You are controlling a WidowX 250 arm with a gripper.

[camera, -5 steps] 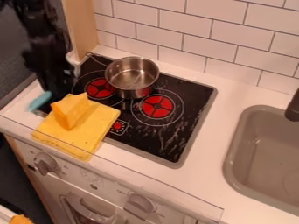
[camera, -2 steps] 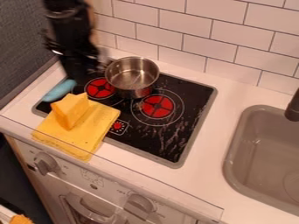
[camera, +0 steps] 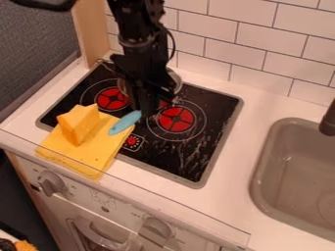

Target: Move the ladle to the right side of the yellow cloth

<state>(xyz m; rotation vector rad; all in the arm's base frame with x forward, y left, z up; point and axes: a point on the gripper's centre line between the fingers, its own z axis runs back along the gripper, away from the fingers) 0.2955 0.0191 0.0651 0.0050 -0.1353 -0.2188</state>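
Item: left knob (camera: 52, 183), grey, on the oven front.
Item: yellow wedge (camera: 78, 123), lying on the cloth.
Item: yellow cloth (camera: 83, 159), folded, across the near left corner of the black hob (camera: 203, 152).
Item: printed marks (camera: 103, 197), between the knobs; too small to read.
Item: ladle (camera: 124, 122), light-blue end visible, over the cloth's upper right corner; whether it touches the cloth cannot be told. No brand or label legible.
Item: black claw (camera: 149, 107), over the hob, apparently closed around the ladle.
Item: right knob (camera: 157, 228), grey; faint lettering beside it, illegible.
Item: metal pot (camera: 176, 81), partly behind the claw.
Item: white countertop (camera: 230, 166), unlabelled.
Item: sink (camera: 288, 181), grey, with dark tap (camera: 328, 121).
Progress: grasp seemingly made, ladle near the cloth's right edge. Outstanding: bring it fully to that side, lower, release.
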